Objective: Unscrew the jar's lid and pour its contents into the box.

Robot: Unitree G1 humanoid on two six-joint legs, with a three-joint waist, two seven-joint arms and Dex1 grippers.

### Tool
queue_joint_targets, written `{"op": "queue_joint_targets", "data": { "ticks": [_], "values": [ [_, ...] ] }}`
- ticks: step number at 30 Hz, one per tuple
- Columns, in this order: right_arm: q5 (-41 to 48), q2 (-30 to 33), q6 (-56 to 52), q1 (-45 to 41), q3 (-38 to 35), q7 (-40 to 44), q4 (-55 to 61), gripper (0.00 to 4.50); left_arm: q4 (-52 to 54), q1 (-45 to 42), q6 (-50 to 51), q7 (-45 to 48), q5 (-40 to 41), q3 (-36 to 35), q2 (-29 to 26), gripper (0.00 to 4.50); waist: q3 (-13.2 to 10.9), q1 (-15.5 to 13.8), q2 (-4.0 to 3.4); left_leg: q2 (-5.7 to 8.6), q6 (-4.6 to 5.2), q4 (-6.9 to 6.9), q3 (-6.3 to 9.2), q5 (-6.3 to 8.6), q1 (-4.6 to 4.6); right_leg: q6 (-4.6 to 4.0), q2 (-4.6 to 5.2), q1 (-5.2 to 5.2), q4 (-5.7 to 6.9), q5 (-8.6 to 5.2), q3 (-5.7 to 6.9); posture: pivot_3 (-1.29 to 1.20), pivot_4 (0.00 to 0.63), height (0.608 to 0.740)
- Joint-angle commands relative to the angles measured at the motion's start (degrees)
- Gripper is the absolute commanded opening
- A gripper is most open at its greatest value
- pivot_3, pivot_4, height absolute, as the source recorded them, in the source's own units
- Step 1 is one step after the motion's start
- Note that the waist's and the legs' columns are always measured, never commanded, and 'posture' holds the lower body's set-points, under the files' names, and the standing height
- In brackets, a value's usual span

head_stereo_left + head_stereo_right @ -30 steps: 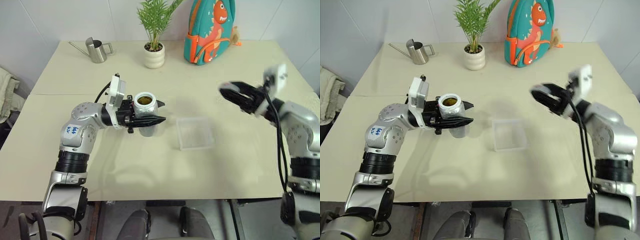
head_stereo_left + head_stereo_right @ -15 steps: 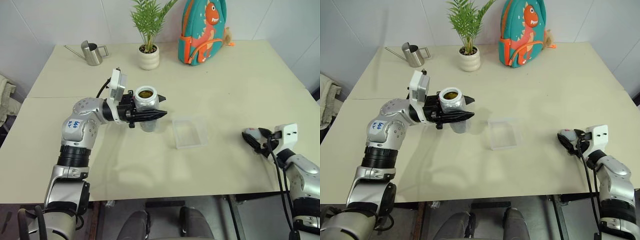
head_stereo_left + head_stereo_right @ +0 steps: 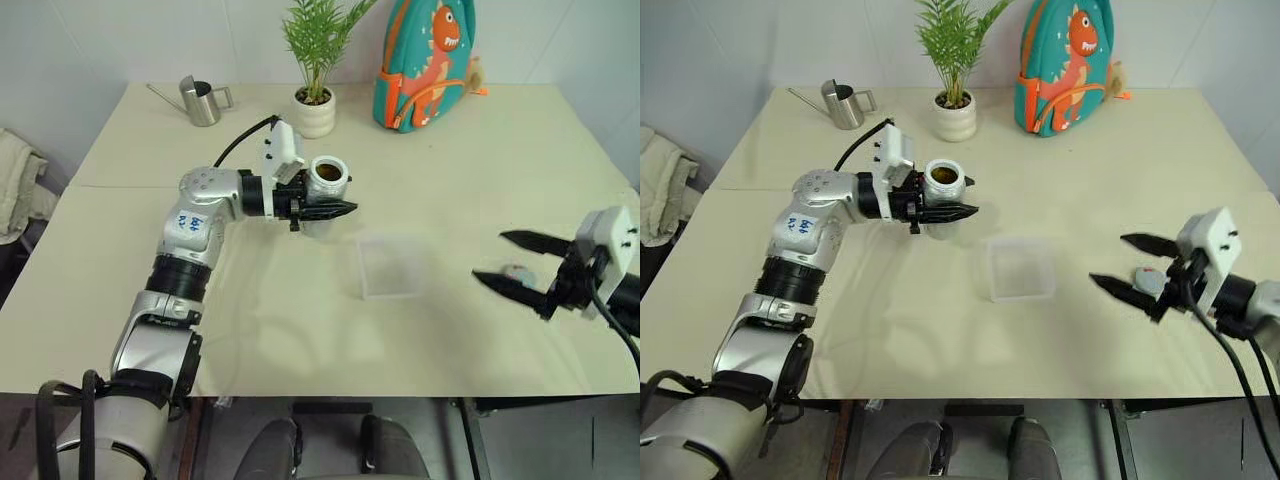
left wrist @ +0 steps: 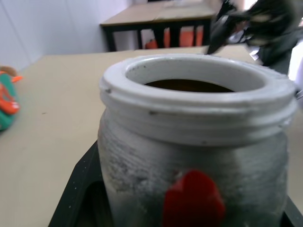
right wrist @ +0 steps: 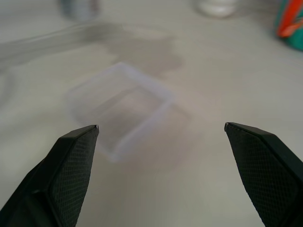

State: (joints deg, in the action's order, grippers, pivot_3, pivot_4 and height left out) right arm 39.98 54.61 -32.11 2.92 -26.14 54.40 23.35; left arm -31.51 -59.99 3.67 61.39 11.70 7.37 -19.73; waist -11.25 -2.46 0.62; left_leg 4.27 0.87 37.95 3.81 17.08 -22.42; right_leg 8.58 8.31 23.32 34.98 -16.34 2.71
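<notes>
Watering can [image 3: 200,100], potted plant [image 3: 314,105], dinosaur backpack [image 3: 428,62] along the cream table's [image 3: 480,170] far edge — white walls behind. Left gripper [image 3: 335,210] clamps the lidless jar [image 3: 326,182] mid-table, box [image 3: 392,266] nearby; right gripper [image 3: 517,262] spread wide, empty — lid [image 3: 1148,280] on the table between its fingers.

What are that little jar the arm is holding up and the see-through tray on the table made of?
The small silvery-grey jar looks like frosted plastic or glass: dull, scuffed sides, pale threaded rim. The shallow clear box looks like thin translucent plastic, since the table shows through it.
</notes>
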Motion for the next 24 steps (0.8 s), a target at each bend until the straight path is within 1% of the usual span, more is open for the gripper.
{"op": "queue_joint_targets", "data": {
  "ticks": [1,3,4,8,10,11,13,14,15,16,18,19,24],
  "values": [
    [1.0,-0.7,-1.7,2.1,-3.3,-2.1,5.1,4.47,-4.4,-4.1,-10.8,-9.0,-9.4,3.6,2.4,2.08,0.0,-0.5,0.02,0.03,0.04,0.04,-0.03,0.02,-0.05,0.07,0.02,0.0,-0.06,0.04,-0.02,0.0,0.15,0.74],
    [0.8,-2.3,-2.0,3.5,-3.8,-4.2,6.4,4.47,-7.8,-5.8,-16.6,-15.6,-15.4,5.9,3.6,2.08,0.0,-0.7,0.05,0.08,0.1,0.07,-0.07,0.01,-0.11,0.18,0.05,-0.01,-0.22,0.16,-0.07,0.0,0.15,0.74],
    [0.5,-3.1,-2.1,4.4,-3.9,-5.0,7.1,4.47,-9.4,-6.7,-20.0,-20.6,-19.8,7.8,3.8,2.08,0.0,-0.8,0.06,0.08,0.12,0.08,-0.08,0.01,-0.16,0.2,0.06,-0.01,-0.31,0.23,-0.08,0.0,0.15,0.74],
    [0.6,-6.6,-2.4,7.7,-3.6,-8.9,10.7,4.47,-14.2,-9.0,-30.3,-37.4,-32.9,13.7,5.6,2.08,-0.1,-1.4,0.11,0.08,0.13,0.04,-0.09,0.0,-0.21,0.22,0.05,0.03,-0.38,0.25,-0.07,0.0,0.15,0.74],
    [0.3,-7.9,-2.4,9.0,-3.5,-10.1,11.9,4.47,-15.5,-10.1,-34.8,-47.2,-40.6,17.2,5.4,2.08,-0.1,-1.5,0.11,0.08,0.13,0.03,-0.14,0.0,-0.22,0.23,0.05,0.07,-0.4,0.26,-0.1,0.0,0.15,0.74],
    [0.3,-8.5,-2.5,9.5,-3.5,-10.7,12.4,4.47,-15.5,-10.9,-36.8,-54.1,-45.8,19.6,4.9,2.08,-0.1,-1.6,0.12,0.08,0.13,0.03,-0.15,0.0,-0.23,0.24,0.05,0.07,-0.4,0.26,-0.1,0.0,0.15,0.74],
    [0.0,-9.3,-2.4,10.3,-3.5,-11.4,12.9,4.47,-16.3,-12.4,-38.3,-64.3,-54.1,23.8,4.1,2.08,-0.1,-1.8,0.14,0.08,0.13,0.03,-0.17,0.0,-0.24,0.25,0.04,0.09,-0.38,0.27,-0.11,0.0,0.15,0.74],
    [-0.2,-9.6,-2.2,10.7,-3.4,-11.7,13.1,4.47,-15.8,-13.2,-37.8,-71.9,-59.7,26.4,3.5,2.08,-0.1,-1.9,0.14,0.08,0.13,0.03,-0.19,0.0,-0.24,0.25,0.04,0.1,-0.36,0.27,-0.12,0.0,0.15,0.74],
    [-0.2,-9.9,-2.1,11.1,-3.4,-11.9,13.4,4.47,-16.1,-14.1,-37.9,-77.1,-63.5,28.7,3.2,2.08,-0.1,-2.0,0.14,0.08,0.13,0.03,-0.2,0.0,-0.24,0.25,0.04,0.1,-0.34,0.27,-0.14,0.0,0.15,0.74],
    [-0.2,-10.4,-2.1,11.5,-3.4,-12.3,13.6,4.47,-15.9,-15.3,-36.6,-85.3,-69.7,32.4,2.9,2.08,-0.1,-2.1,0.14,0.09,0.13,0.03,-0.23,0.0,-0.23,0.27,0.03,0.1,-0.34,0.28,-0.17,0.0,0.15,0.74],
    [-0.1,-11.1,-1.9,11.9,-3.3,-13.0,14.1,4.47,-17.0,-17.4,-33.9,-98.2,-79.2,38.8,2.9,2.08,-0.1,-2.2,0.16,0.09,0.14,0.03,-0.25,0.01,-0.23,0.28,0.02,0.09,-0.35,0.28,-0.19,0.0,0.15,0.74],
    [-0.1,-11.4,-1.9,12.0,-3.3,-13.3,14.2,4.47,-18.0,-18.3,-32.6,-103.2,-82.7,41.4,3.1,2.08,-0.1,-2.3,0.17,0.09,0.15,0.03,-0.27,0.02,-0.23,0.3,0.02,0.1,-0.34,0.29,-0.24,0.0,0.15,0.74],
    [-0.2,-12.6,-1.6,12.5,-2.8,-14.2,14.8,4.47,-26.2,-21.3,-24.3,-119.3,-91.9,49.2,5.8,2.08,-0.1,-2.3,0.2,0.12,0.24,0.03,-0.39,0.04,-0.24,0.4,0.02,0.12,-0.4,0.34,-0.36,0.0,0.15,0.74]
  ]
}}
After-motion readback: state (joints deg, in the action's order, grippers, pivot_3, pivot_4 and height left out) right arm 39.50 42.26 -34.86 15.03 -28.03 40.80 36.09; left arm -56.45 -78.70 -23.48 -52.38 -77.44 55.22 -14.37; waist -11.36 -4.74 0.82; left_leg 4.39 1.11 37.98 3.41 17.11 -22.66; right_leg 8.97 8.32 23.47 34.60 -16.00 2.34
